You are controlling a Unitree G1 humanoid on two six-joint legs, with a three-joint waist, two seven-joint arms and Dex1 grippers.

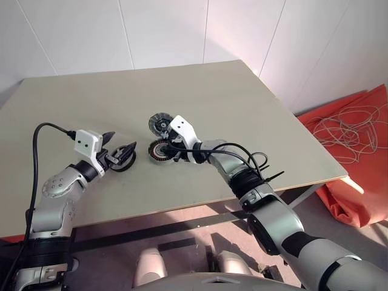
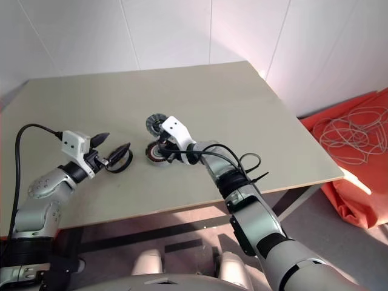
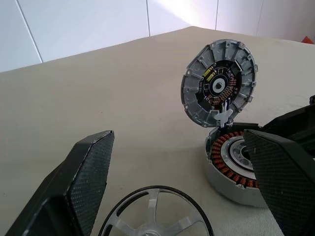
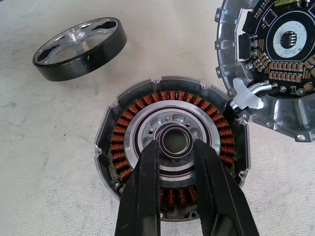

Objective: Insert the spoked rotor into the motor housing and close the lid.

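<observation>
Half the spoked rotor (image 3: 156,216) cut off, motor housing (image 3: 235,167) part-hidden

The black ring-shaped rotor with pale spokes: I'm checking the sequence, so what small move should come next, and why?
Probably the left hand should close on the black ring-shaped rotor with pale spokes. It lies on the beige table below that hand's open fingers, not yet gripped. The round silvery housing with copper windings stands open, its hinged lid up, and the right hand is at its hub.

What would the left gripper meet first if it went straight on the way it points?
Probably the open housing with its raised lid; the rotor lies on the table below the open left gripper fingers. Depth is unclear, but it should pass above the rotor.
</observation>
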